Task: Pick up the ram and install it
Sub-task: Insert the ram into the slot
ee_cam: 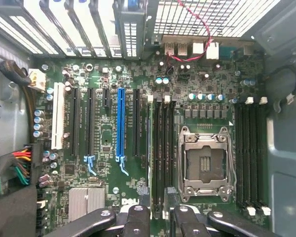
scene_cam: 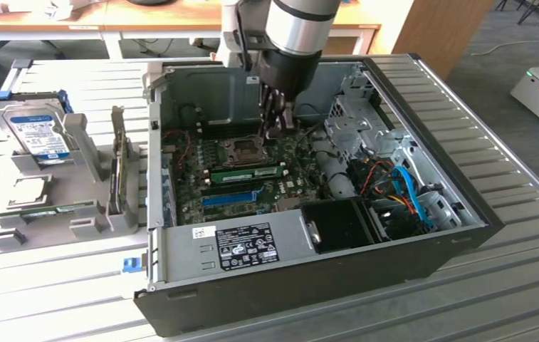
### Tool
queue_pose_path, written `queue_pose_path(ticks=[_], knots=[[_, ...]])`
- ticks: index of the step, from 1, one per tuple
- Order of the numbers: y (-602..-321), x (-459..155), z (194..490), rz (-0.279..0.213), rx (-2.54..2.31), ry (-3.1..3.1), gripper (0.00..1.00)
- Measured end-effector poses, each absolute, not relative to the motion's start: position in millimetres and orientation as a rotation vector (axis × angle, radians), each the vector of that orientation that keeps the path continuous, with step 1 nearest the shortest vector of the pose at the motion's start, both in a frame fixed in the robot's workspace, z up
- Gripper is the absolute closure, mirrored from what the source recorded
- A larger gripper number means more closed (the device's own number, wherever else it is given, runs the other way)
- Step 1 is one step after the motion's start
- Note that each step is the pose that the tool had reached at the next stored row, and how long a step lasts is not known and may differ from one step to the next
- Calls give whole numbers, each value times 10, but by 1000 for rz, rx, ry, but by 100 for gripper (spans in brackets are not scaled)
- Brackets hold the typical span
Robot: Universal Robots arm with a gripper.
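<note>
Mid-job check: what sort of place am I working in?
Likely a robotics lab or workshop bench: an open computer case sits on a slatted metal table, a hard drive stands in a grey fixture beside it, and wooden desks stand behind.

Bright, even room light glares off the slatted table [scene_cam: 502, 299]; the computer case [scene_cam: 345, 279] lies shadowed inside.

The case [scene_cam: 184, 92] is dull grey sheet metal; the worktop [scene_cam: 516, 285] pale ribbed metal; the motherboard [ee_cam: 143, 74] smooth green laminate; its long slot [ee_cam: 121, 123] glossy blue plastic; the socket frame [ee_cam: 207, 191] shiny metal; the ram [scene_cam: 247, 173] matt green board; the fingers [ee_cam: 138, 219] matt black.
</note>
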State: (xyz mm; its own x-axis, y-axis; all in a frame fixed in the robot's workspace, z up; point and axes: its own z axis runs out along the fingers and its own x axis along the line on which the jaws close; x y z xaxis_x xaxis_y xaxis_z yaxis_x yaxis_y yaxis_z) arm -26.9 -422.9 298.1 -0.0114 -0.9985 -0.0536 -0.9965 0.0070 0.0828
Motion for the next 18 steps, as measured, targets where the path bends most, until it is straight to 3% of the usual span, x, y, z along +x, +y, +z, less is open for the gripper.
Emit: queue_pose_path(ticks=[18], knots=[[-4229,-269,3106,-151,2194,-2215,74]])
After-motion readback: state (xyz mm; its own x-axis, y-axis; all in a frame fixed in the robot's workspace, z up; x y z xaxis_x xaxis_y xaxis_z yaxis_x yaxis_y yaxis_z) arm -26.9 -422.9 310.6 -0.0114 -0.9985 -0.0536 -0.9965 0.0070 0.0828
